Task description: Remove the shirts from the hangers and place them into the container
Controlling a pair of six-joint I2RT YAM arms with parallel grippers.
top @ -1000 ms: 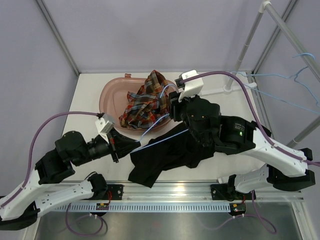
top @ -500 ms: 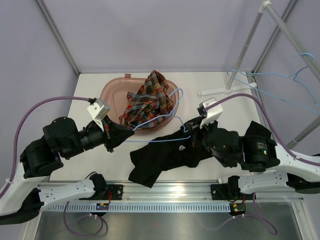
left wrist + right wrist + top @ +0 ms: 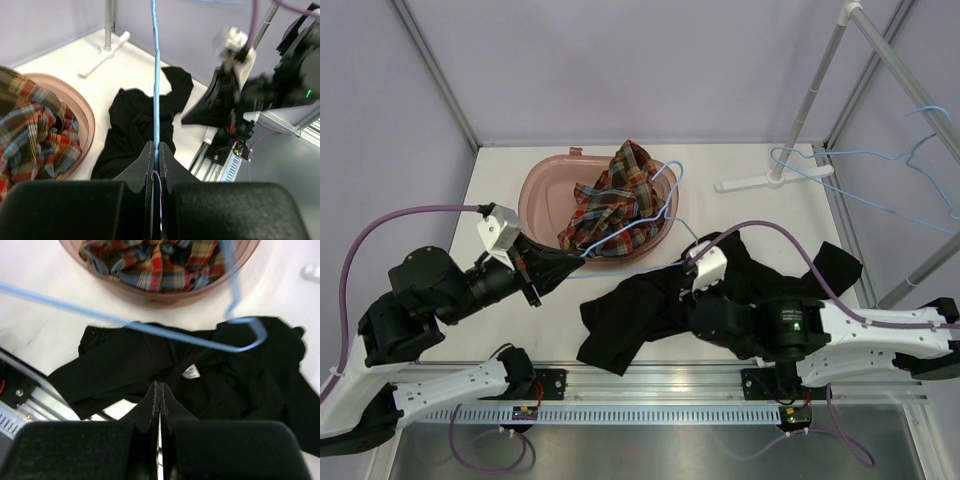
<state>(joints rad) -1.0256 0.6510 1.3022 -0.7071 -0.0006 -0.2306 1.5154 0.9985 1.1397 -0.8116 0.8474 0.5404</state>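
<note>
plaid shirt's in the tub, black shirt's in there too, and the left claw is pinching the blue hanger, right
Not quite: the top view shows the black shirt lying on the table beside the tub, not in it. The plaid shirt is in the tub and the left claw is pinching the blue hanger.

A blue hanger (image 3: 155, 75) slanted over the tub's (image 3: 535, 185) near rim, barring that side. Bare table (image 3: 740, 205) lay open between tub and rack foot (image 3: 760, 183).

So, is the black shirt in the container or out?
Out: the black shirt lies crumpled on the table, beside the container.
</note>
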